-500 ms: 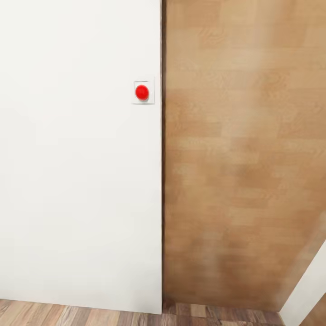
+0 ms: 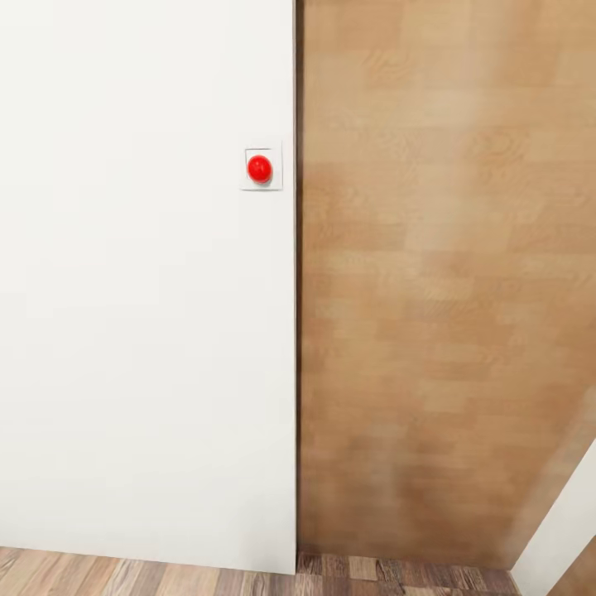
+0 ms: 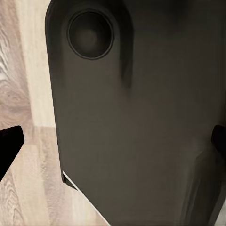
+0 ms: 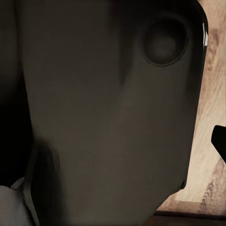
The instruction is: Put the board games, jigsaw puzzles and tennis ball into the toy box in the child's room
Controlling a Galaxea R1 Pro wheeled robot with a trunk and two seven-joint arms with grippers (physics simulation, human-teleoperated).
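1. Head view: white wall panel (image 2: 141, 331) from 9 o'clock across the left half; small white square plate (image 2: 261, 168) near its right edge, toward 12 o'clock from centre, with a round red button (image 2: 259, 168) in the middle.
2. Beside it, touching along a straight vertical seam, a light wood-grain panel (image 2: 447, 290) over the right half, toward 3 o'clock; grain blurred.
3. At 6 o'clock a narrow strip of wood-plank floor (image 2: 165, 579); at 5 o'clock a slanted white edge (image 2: 563, 530), not possible to tell of what.
4. Left wrist view: large dark grey rounded body (image 3: 141, 122) with a round recess (image 3: 89, 34), close before the camera; pale wood planks (image 3: 28, 94) beside it; black left gripper fingertips (image 3: 9, 141) just visible at both edges, wide apart, nothing between them held.
5. Right wrist view: similar dark body (image 4: 108, 117) with round recess (image 4: 164, 41); wood floor (image 4: 212, 117) at the side; only one black tip of the right gripper (image 4: 220, 139) seen, so cannot tell how far open.
6. Toys, toy box, table and bed: place not to tell from these views.
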